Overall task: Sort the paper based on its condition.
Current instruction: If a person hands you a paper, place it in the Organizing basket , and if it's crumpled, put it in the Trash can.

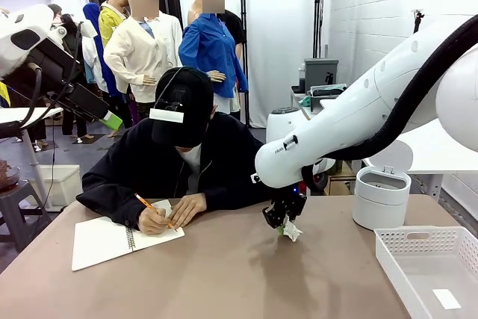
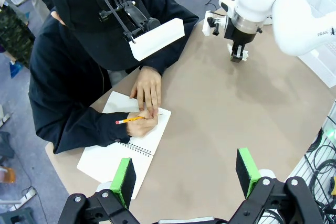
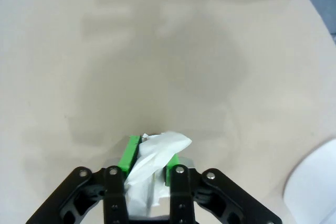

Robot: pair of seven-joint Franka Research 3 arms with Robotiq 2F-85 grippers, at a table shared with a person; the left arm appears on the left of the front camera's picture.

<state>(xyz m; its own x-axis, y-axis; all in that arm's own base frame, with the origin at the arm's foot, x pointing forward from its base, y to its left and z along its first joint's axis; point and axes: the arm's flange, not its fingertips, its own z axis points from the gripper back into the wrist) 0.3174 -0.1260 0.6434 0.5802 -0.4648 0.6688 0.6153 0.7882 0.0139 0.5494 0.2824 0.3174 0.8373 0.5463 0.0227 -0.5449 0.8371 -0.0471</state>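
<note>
You have the right tool (image 3: 152,156) pinched on a crumpled paper (image 3: 155,157) at the middle of the worktop (image 1: 224,274), the wad bulging out between the green pads; from the front it hangs just under the tool, low over the surface, though you cannot tell whether it has cleared it. So the pick is made but the sorting is not; the white basket (image 1: 396,263) holds one flat slip (image 1: 447,299), the lidded bin (image 1: 381,198) stands behind it, and the wad probably belongs in the bin. Your left tool (image 2: 186,174) hangs wide and empty off to the side of the person.

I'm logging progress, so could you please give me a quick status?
Right tool shut on crumpled paper, above the table. Left tool open, hanging high. Nothing in the way.
</note>
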